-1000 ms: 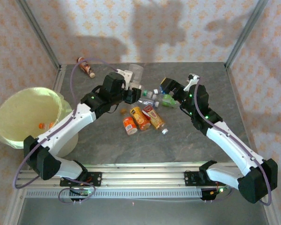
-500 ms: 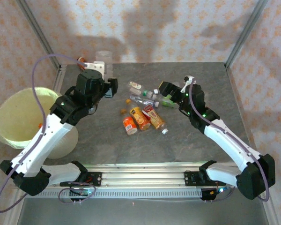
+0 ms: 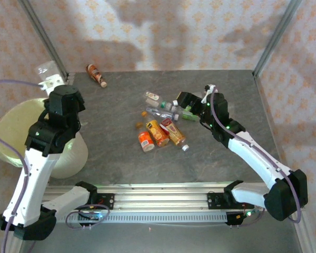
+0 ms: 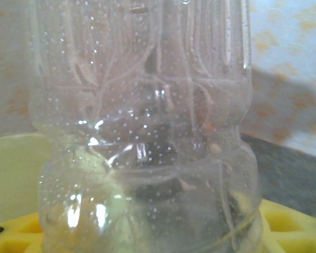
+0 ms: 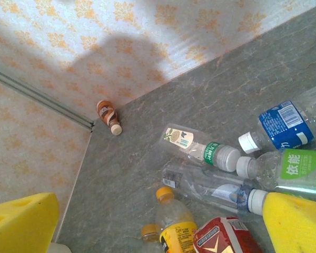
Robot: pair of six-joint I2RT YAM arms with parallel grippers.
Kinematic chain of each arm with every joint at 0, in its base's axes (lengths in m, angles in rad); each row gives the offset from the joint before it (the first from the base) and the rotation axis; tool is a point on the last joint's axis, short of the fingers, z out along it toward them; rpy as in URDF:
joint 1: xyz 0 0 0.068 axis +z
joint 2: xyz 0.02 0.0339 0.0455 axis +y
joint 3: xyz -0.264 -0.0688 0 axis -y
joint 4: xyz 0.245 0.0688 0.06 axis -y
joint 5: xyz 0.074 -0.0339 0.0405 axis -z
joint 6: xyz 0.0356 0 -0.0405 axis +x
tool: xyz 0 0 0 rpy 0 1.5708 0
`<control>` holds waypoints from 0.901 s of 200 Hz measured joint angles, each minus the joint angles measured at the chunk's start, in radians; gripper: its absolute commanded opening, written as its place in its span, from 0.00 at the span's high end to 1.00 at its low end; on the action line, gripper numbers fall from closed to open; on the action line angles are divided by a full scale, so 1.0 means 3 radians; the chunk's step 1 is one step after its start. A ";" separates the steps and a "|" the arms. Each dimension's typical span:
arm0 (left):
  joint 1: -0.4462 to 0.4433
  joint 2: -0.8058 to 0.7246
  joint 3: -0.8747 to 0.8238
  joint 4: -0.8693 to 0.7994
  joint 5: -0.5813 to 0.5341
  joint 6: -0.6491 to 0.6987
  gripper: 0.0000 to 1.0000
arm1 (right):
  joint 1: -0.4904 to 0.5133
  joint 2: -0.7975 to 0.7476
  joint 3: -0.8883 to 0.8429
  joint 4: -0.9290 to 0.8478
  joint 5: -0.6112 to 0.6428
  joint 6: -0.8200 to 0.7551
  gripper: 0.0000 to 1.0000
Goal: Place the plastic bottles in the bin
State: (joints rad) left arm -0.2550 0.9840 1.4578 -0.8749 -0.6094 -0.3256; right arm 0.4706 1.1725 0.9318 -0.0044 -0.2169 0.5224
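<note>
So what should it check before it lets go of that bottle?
1. Grip: ok. The left gripper holds the clear bottle between its yellow pads.
2. Bottle squarely over the bin: cannot tell. Seen from above, it hangs near the bin's far rim.
3. Bin upright with its mouth open: ok.
4. Arms apart: ok. The right gripper is across the table, open above the pile of bottles.
5. Table cleared: not ok. The pile and a brown bottle lie on it.
</note>
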 measured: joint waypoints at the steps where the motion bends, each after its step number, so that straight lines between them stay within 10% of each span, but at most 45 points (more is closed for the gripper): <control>1: 0.0013 -0.0008 -0.0008 -0.0001 -0.0009 -0.0005 0.52 | 0.0000 0.0001 0.0000 0.0000 -0.0001 0.0000 0.01; 142: 0.2342 -0.0542 -0.1211 0.0445 0.1142 -0.1109 0.52 | 0.0000 0.0159 0.0043 -0.0015 -0.0154 0.0000 0.01; 180: 0.2697 -0.0532 -0.1480 0.0693 0.1537 -0.1467 0.30 | 0.0000 0.0159 0.0043 -0.0017 -0.0170 0.0000 0.01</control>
State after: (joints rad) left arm 0.5541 0.8246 1.0138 -0.6670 -0.1482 -0.7658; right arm 0.4706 1.2201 0.9447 -0.0093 -0.2680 0.5224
